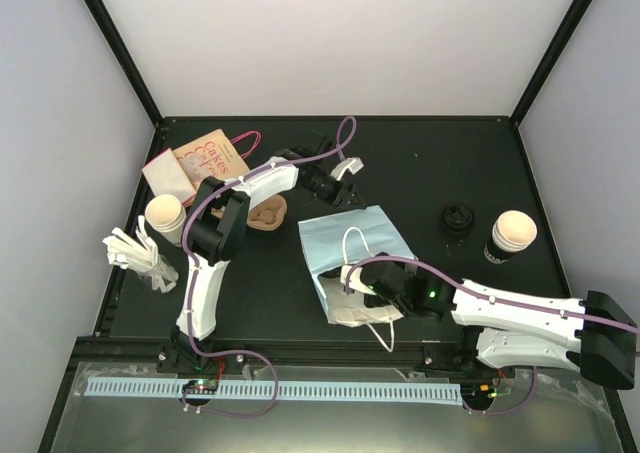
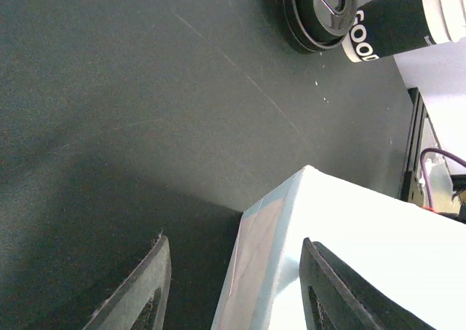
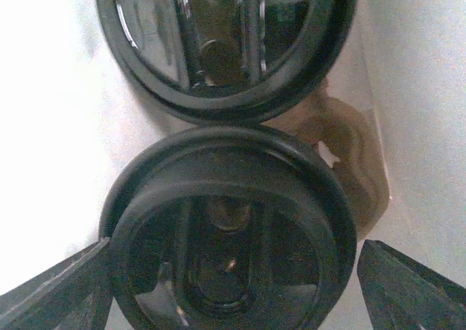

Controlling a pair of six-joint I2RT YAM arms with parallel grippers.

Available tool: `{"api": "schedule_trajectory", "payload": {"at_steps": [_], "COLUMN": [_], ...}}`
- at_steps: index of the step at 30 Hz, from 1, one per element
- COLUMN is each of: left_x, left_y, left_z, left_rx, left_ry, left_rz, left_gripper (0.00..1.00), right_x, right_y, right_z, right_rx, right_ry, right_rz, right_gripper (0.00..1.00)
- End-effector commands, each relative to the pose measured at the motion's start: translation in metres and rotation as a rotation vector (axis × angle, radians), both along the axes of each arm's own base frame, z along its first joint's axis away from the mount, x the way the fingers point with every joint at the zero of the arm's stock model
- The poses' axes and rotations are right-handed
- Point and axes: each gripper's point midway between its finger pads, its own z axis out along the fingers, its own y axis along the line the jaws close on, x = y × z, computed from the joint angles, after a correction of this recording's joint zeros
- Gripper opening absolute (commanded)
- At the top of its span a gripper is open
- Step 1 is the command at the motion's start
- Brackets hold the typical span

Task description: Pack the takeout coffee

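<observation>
Black table (image 1: 430,273) and white walls are filling my overhead view; a pale blue bag (image 1: 360,235) is lying on its side at mid-table, mouth toward the arms.

My right claw (image 1: 362,285) is reaching into that mouth; on its wrist camera the fingers (image 3: 51,293) are standing wide and gripping nothing; a black lid (image 3: 229,235) is sitting between them; the left finger seems to be touching its rim, while the right one is standing clear. A second lid (image 3: 218,46) is lying just beyond, touching the first; a brown shape (image 3: 349,155) is showing beside them against the white lining; I cannot tell whether cups are sitting under these lids.

My left claw (image 1: 345,173) is hovering at the bag's far corner; its wrist view is showing the jaws partly apart with that corner between them, not pinching it.

Right of the bag, a loose lid (image 1: 458,218) is lying on the table just beside an upright black cup (image 1: 510,235); a pale cup (image 1: 165,216) is standing near the left edge; a tan carrier (image 1: 267,213) is lying beside the left arm.
</observation>
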Motion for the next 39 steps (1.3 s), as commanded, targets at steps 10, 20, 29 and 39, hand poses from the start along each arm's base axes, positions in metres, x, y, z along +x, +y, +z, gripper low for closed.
{"api": "schedule_trajectory", "payload": {"at_steps": [10, 20, 29, 39], "left_x": [-0.009, -0.011, -0.014, -0.018], "left_y": [-0.001, -0.002, -0.004, -0.004], "left_z": [-0.005, -0.002, -0.004, -0.007], "left_rx": [-0.008, -0.024, -0.044, -0.044], "left_ry": [0.006, 0.020, 0.047, 0.062], "left_rz": [-0.036, -0.044, -0.058, -0.070], "left_gripper": [0.50, 0.50, 0.50, 0.49], "right_x": [-0.006, 0.001, 0.012, 0.018], "right_y": [-0.002, -0.003, -0.010, -0.009], "right_z": [-0.005, 0.001, 0.013, 0.013], "right_rx": [-0.053, -0.042, -0.017, -0.009], "right_ry": [0.044, -0.001, -0.070, -0.115], "right_rz": [0.037, 0.004, -0.062, -0.080], "right_gripper": [0.88, 0.69, 0.62, 0.60]}}
